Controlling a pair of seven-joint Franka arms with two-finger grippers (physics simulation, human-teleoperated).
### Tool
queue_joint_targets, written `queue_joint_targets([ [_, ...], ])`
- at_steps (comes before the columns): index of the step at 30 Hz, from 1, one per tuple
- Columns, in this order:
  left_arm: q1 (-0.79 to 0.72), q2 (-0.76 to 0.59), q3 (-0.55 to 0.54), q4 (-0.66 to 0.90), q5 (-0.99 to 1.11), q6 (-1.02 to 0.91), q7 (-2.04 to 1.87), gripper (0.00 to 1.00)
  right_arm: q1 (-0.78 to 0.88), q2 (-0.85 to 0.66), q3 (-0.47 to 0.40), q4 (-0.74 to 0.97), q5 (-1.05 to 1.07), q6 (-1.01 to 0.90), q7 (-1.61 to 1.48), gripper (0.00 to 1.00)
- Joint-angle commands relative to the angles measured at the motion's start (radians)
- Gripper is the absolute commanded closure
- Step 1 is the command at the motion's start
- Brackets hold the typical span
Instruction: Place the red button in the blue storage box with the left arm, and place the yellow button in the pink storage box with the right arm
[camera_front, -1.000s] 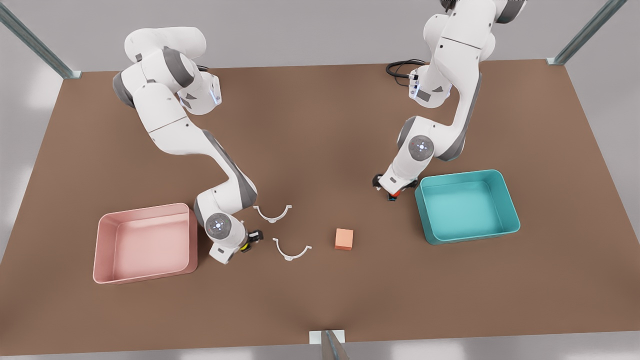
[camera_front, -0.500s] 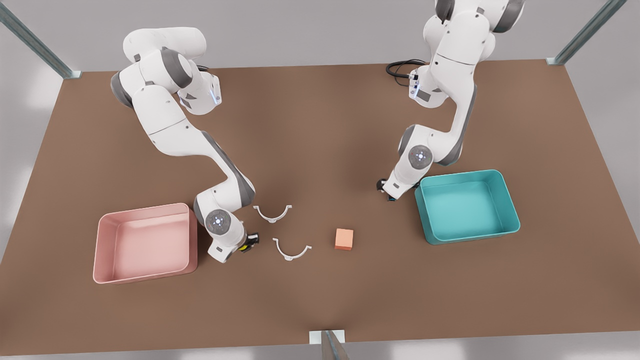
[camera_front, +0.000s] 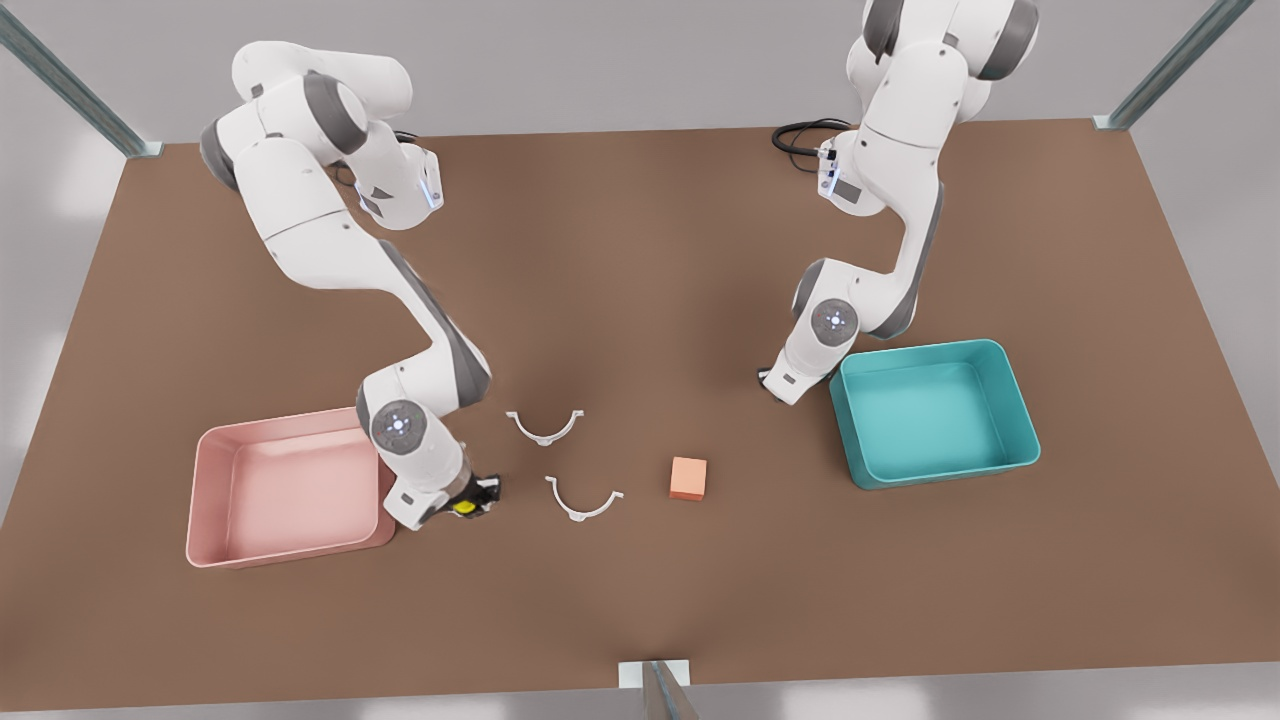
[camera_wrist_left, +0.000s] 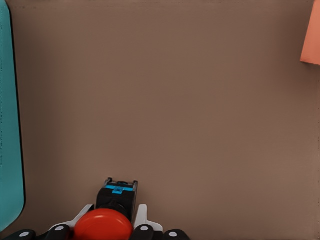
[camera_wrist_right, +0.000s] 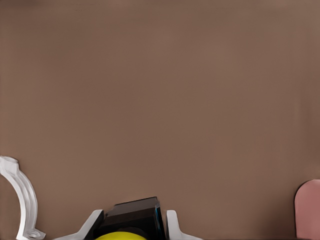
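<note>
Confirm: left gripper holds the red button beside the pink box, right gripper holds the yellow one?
One error: the left gripper holds the red button beside the blue storage box, as the left wrist view shows. The right gripper does hold the yellow button.

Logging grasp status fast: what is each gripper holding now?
Left gripper: shut on the small round red button.
Right gripper: shut on the small round yellow button.

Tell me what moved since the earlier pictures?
The right pincer, closed on the tiny yellow-capped button, shifted toward the pale pink plastic tray. The left pincer, gripping the small red-capped button, tucked under its arm beside the teal plastic tray. The trays, peach cube and white curved clips stayed put.
</note>
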Motion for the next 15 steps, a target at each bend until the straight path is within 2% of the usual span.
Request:
queue_joint_targets([
  [1,0.001,-0.02,0.0,0.006,0.001,-0.002,-0.02,0.45,-0.087,-0.034,0.056,0.001,-0.012,-0.082,-0.022,0.53],
  [3,0.001,-0.05,0.012,0.017,0.001,-0.039,-0.019,0.5,-0.165,-0.095,0.069,-0.002,-0.01,-0.15,-0.119,0.53],
  [4,0.001,-0.066,0.018,0.028,0.001,-0.073,-0.019,0.5,-0.192,-0.149,0.072,-0.002,-0.01,-0.253,-0.143,0.53],
  [5,0.001,-0.087,0.029,0.041,0.001,-0.111,-0.014,0.5,-0.231,-0.172,0.074,-0.016,-0.01,-0.279,-0.194,0.53],
  [8,0.001,-0.167,0.089,0.07,0.003,-0.217,0.016,0.5,-0.36,-0.221,0.074,-0.128,-0.012,-0.267,-0.309,0.53],
  [10,0.001,-0.219,0.167,0.074,0.003,-0.274,0.108,0.5,-0.42,-0.212,0.071,-0.23,-0.013,-0.132,-0.362,0.52],
  [12,0.001,-0.277,0.288,0.074,0.003,-0.372,0.275,0.5,-0.466,-0.175,0.069,-0.249,-0.013,-0.11,-0.393,0.5],
  [13,0.003,-0.274,0.394,0.074,-0.005,-0.38,0.435,0.5,-0.477,-0.154,0.069,-0.249,-0.013,-0.09,-0.393,0.42],
  [14,0.003,-0.273,0.456,0.074,-0.005,-0.395,0.524,0.5,-0.478,-0.143,0.069,-0.247,-0.013,-0.082,-0.392,0.03],
  [15,0.016,-0.27,0.477,0.074,-0.005,-0.396,0.573,0.5,-0.475,-0.141,0.069,-0.241,-0.013,-0.076,-0.392,0.0],
])
